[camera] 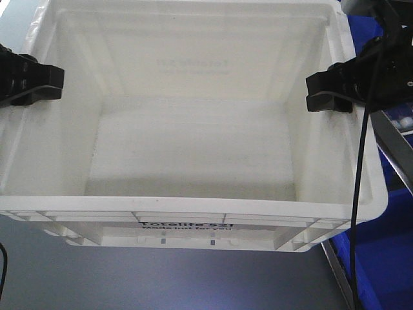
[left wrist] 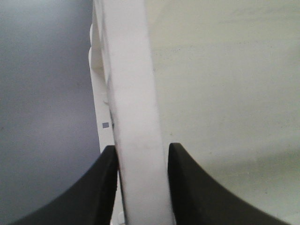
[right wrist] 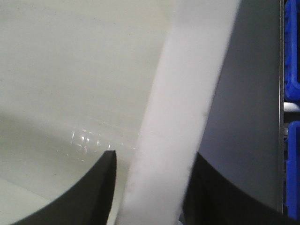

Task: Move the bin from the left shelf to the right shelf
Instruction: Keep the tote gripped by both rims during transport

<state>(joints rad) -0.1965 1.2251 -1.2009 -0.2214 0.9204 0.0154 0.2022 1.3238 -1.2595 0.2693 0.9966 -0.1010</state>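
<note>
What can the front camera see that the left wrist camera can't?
Only the front-facing view shows the whole bin, empty inside, its black print, the right gripper on the right rim, and blue bins beside it. Only the left wrist view shows, close up, the left gripper with its two black fingers squeezing the rim from both sides. Both show the left gripper holding the bin's rim.

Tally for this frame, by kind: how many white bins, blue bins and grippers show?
white bin: 1
grippers: 2 (left gripper, right gripper), each clamped on the bin's rim
blue bins: 2, only partly in view (upper blue bin, lower blue bin)
Total: 5
</note>
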